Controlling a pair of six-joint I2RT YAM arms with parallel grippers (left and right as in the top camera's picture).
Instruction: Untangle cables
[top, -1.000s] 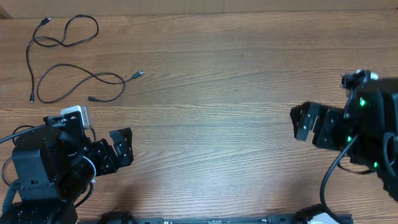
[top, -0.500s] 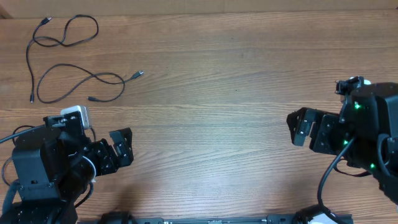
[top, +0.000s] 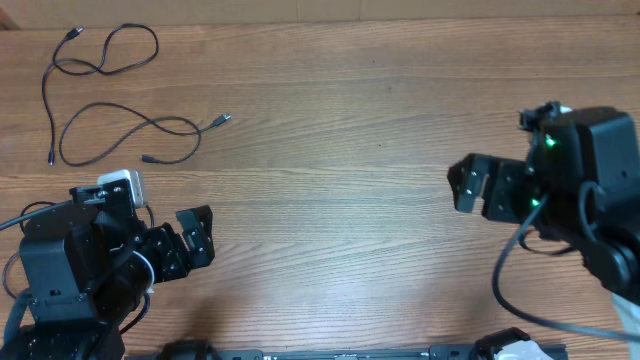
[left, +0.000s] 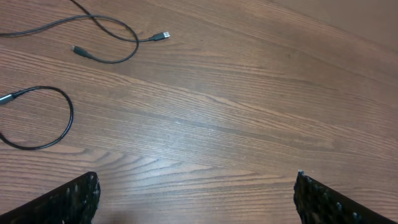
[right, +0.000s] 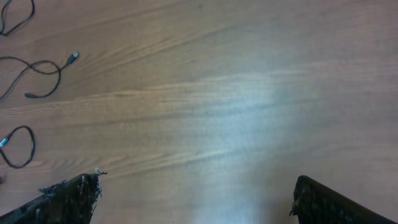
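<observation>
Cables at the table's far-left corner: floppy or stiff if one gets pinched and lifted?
Probably floppy: the cables lie in loose curves and loops, so a lifted one should droop. Likely light, being thin. Each crosses only itself, so pulling one shouldn't drag another across the table.

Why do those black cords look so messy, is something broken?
The cables sprawl in loose, crossing loops near the wooden table's far-left corner. That's the only untidy thing; nothing looks broken or spilled.
</observation>
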